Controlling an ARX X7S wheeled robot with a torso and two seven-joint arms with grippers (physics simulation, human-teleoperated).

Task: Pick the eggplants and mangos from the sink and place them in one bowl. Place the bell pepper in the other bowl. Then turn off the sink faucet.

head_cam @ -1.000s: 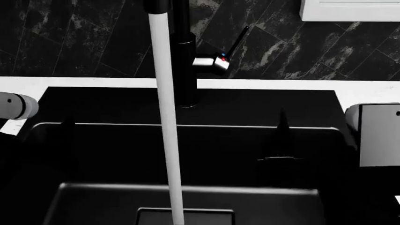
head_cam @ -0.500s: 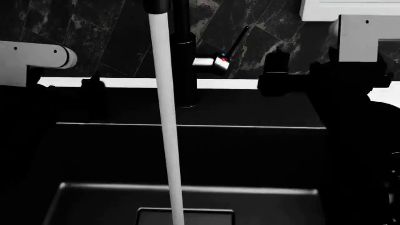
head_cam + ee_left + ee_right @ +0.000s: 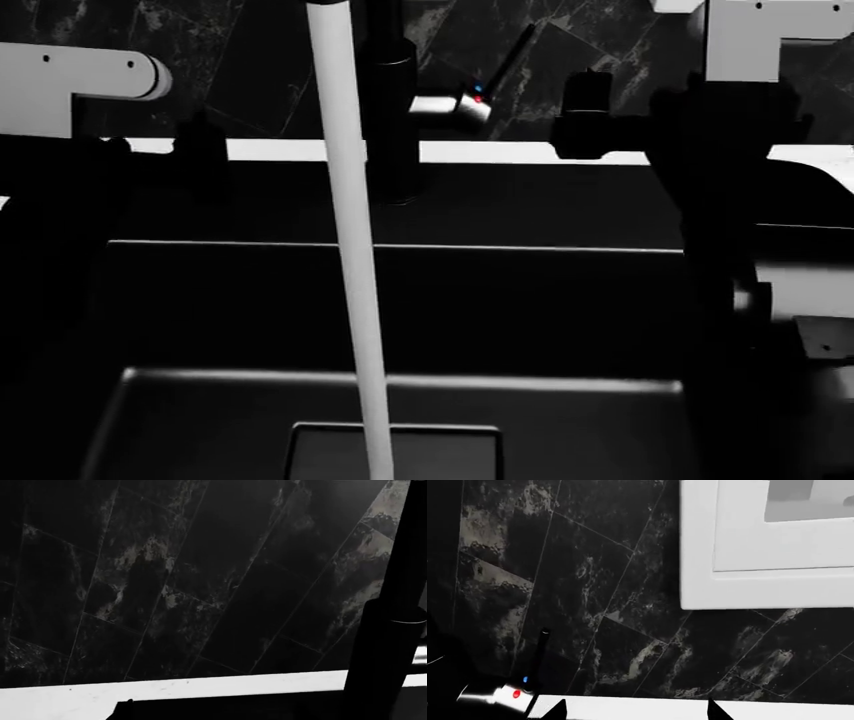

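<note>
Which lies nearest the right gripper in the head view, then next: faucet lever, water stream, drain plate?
From the right gripper:
1. Faucet lever, just to its left, at the wall.
2. Water stream, further left, falling mid-sink.
3. Drain plate, far below, on the sink floor.

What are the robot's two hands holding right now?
Nothing that shows. The right gripper hangs in the air beside the faucet's lever, not touching it. The left gripper is a dark shape with nothing visible in it.
</note>
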